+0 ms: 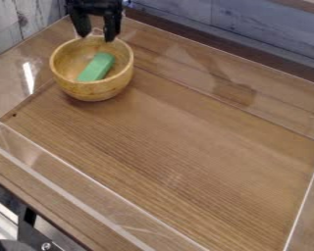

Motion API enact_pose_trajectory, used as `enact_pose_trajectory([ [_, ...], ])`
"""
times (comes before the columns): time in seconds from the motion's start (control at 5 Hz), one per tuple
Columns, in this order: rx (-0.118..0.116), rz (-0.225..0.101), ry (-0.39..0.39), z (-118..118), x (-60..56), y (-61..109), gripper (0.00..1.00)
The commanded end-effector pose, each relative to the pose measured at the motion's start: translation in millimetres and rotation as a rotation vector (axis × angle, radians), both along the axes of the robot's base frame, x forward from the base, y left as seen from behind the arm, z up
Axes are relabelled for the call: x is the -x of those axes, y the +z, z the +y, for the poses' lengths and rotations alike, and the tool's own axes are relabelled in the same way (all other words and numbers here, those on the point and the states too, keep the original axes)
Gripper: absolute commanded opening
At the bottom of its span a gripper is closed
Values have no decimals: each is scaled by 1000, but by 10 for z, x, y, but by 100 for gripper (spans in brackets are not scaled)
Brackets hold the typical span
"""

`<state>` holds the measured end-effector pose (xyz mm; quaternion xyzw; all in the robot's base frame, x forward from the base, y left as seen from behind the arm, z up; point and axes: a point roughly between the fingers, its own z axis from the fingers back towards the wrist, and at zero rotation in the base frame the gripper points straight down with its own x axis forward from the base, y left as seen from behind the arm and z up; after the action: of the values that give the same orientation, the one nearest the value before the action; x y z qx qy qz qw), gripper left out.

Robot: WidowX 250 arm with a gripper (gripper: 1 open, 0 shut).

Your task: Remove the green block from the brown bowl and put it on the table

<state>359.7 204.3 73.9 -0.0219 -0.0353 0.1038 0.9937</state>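
The brown bowl [91, 71] stands on the table [186, 137] near its far left corner. The green block [95, 67] lies flat inside the bowl, slanted across its pale bottom. My gripper [95, 35] hangs over the bowl's far rim, pointing down, its two dark fingers [114, 32] spread apart and open with nothing between them. The fingertips are just above the rim and apart from the block.
Raised transparent walls [42, 162] run along the table's edges. A grey plank wall [251, 25] stands behind the table. Dark frame parts [16, 230] show below the front left corner.
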Motion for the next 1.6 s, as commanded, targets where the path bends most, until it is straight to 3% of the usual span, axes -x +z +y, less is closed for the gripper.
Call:
enact_pose_trajectory([
  [0.0,-48,-44,-33,132,-81,110,100],
  [0.2,-54,-17,-26,114,-69,-94,100],
  [0.4,-57,-11,-15,62,-86,-204,0],
  [0.6,-68,8,-12,58,-23,-403,0],
  [0.8,-83,32,11,62,-18,-484,0],
  [1.0,-96,54,37,66,9,-524,100],
  [1.2,-109,74,60,48,31,-546,100],
  [1.4,-121,90,20,43,47,-576,100],
])
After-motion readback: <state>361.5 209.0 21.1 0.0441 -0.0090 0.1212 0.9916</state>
